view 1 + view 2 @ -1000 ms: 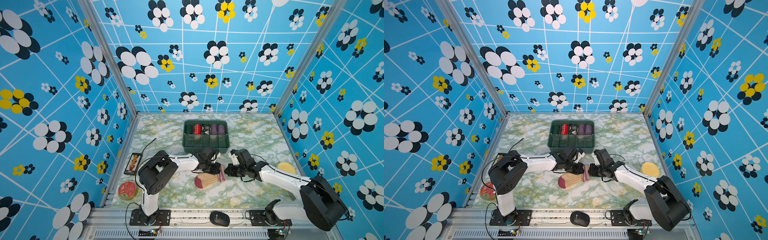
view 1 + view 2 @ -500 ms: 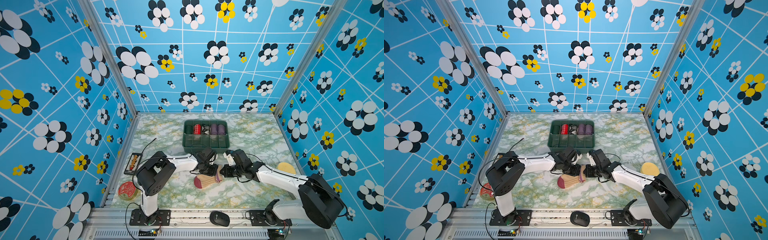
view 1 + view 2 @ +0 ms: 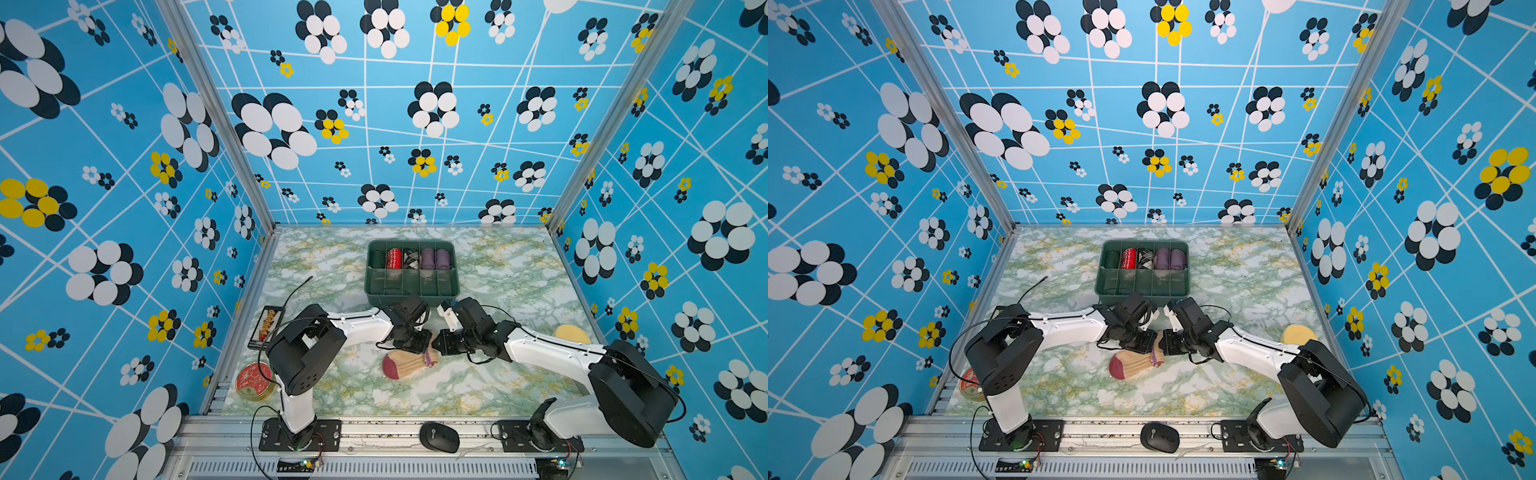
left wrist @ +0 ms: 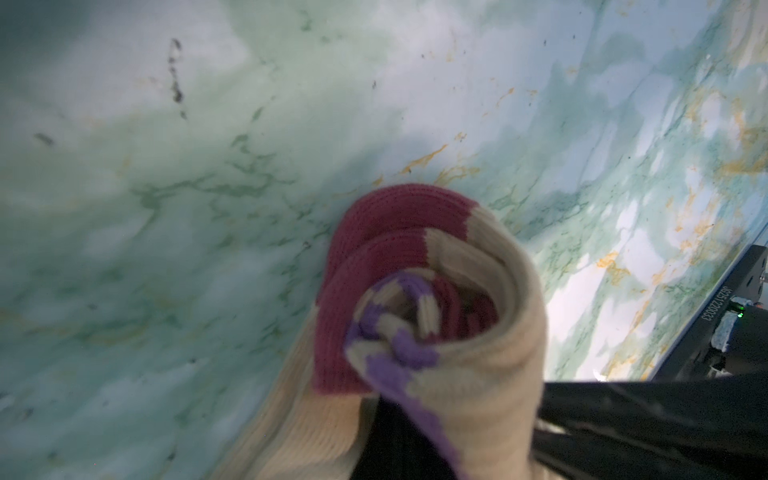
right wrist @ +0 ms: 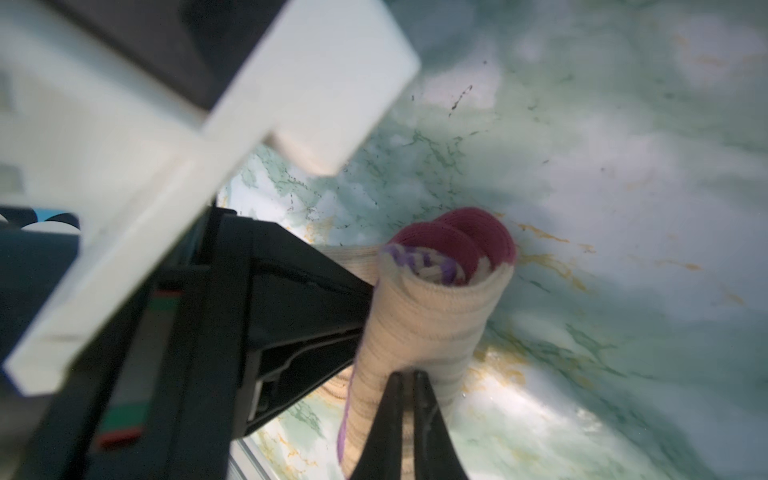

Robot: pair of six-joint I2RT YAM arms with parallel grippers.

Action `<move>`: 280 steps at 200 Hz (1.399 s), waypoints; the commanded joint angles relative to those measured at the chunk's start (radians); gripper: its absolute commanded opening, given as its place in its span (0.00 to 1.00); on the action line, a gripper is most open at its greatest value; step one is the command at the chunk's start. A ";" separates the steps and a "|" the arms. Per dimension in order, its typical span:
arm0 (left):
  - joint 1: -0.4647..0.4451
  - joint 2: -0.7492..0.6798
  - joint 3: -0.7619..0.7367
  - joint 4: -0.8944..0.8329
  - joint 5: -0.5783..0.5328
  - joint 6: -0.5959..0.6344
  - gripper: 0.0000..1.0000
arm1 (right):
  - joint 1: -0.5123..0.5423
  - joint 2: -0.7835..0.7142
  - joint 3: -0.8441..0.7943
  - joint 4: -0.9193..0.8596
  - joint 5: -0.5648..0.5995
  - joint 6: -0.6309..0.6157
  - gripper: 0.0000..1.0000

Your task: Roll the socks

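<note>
1. the tan ribbed socks (image 3: 405,363) lie on the marbled table (image 3: 498,386) near its middle, just on the near side of the green divided tray (image 3: 411,294). the maroon toes point left and the purple-striped cuffs sit at the right.
2. the cuff end is curled into a loose coil, plain in the left wrist view (image 4: 419,316). the roll seems to run from cuffs toward toes.
3. the left gripper (image 3: 417,344) reaches in from the far left, with its jaws clamped on the coil's side. this is probably to anchor the core against unwinding.
4. the right gripper (image 5: 409,380) pinches the outer tan layer, with its two fingers pressed almost together. this likely keeps the wrap taut.
5. the toe half lies flat and unrolled, so the roll looks about half done.
6. the tray's far row holds other rolled pairs, which suggests it is where the bundle will go.
</note>
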 commanded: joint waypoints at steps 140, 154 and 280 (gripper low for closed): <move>0.094 -0.047 -0.266 0.227 0.102 -0.101 0.11 | 0.169 0.321 0.206 -0.175 0.105 -0.020 0.07; 0.103 -0.059 -0.285 0.258 0.109 -0.115 0.13 | 0.170 0.329 0.210 -0.181 0.108 -0.020 0.07; 0.152 -0.073 -0.309 0.256 0.077 -0.103 0.08 | 0.206 0.416 0.305 -0.250 0.112 -0.056 0.06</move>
